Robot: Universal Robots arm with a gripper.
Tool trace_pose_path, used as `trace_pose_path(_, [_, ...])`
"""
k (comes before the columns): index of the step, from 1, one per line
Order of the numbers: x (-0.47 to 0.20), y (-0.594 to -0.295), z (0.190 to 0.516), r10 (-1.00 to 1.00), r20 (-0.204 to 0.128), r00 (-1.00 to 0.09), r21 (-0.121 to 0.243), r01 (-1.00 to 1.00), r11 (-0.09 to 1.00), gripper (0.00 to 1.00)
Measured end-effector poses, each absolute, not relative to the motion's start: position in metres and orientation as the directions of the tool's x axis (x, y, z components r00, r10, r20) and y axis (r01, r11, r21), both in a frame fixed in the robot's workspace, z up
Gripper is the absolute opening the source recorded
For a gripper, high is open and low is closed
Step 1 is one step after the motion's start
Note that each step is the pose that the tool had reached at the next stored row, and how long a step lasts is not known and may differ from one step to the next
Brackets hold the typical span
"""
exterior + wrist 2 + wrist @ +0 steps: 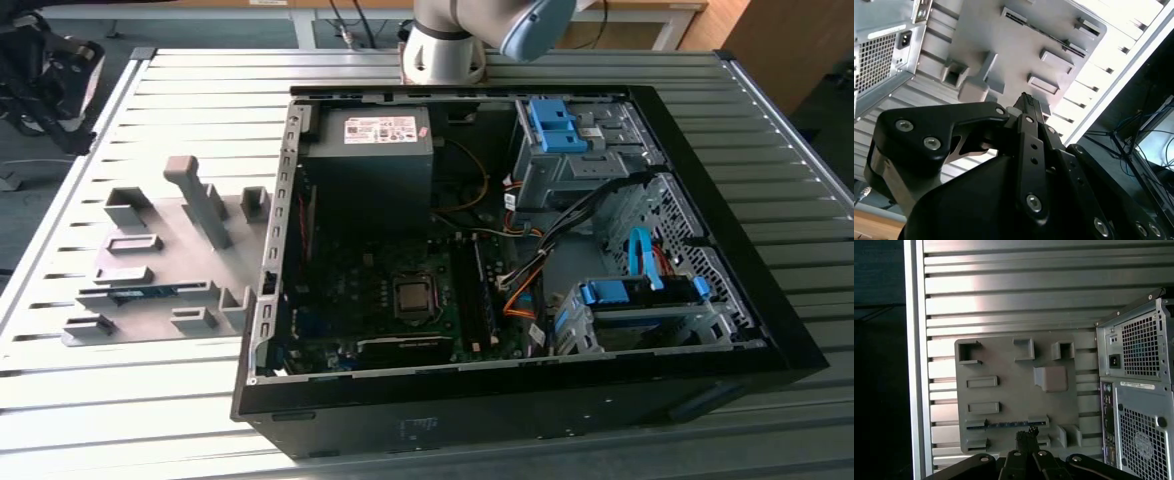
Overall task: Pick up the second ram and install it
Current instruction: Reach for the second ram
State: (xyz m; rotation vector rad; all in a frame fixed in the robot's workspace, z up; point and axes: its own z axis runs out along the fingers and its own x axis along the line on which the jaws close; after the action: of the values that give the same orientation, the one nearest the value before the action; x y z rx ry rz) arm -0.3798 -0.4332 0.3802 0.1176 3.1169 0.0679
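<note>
Finding: the work stands at the approach stage of the pick, with nothing yet taken up. The second ram (144, 292) stands on its long edge in a long groove of the grey holder plate (150, 215), which rests on the slatted table (200, 100) at the exterior view's left, in the lower half of the frame, just beside the open computer case (787, 340). In the first wrist view the same stick (1004, 424) shows as a thin blue-green strip seated in the plate (1009, 390). The hand (1027, 436) points toward it from above and is apart from it, with no contact visible. In both wrist views the hand (1027, 102) appears clenched, its tips drawn together with nothing between them. The arm (447, 40) rises from its base at the top centre of the exterior view, beyond the case. The long black slots (477, 290) on the board inside the case sit well apart from the holder. Judgement: installation has not begun. A sound grasp calls for the hand to be released first, squared to the stick's long edges and centred along its length, so that the thin board lifts straight out of its groove without tilting or binding.
</note>
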Motion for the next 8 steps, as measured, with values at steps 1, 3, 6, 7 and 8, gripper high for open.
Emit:
trace_pose_path(1, [-0.382, -0.434, 0.380, 0.076, -0.020, -0.997, 0.044, 0.075, 0.996, 0.11])
trace_pose_path(3, [-0.387, -0.437, 0.380, 0.075, -0.020, -0.997, 0.044, 0.074, 0.996, 0.11])
trace_pose_path(6, [-0.396, -0.440, 0.380, 0.075, -0.020, -0.997, 0.044, 0.074, 0.996, 0.11])
trace_pose_path(7, [-0.399, -0.441, 0.380, 0.075, -0.020, -0.997, 0.044, 0.074, 0.996, 0.11])
trace_pose_path(8, [-0.402, -0.442, 0.380, 0.075, -0.020, -0.997, 0.044, 0.074, 0.996, 0.11])
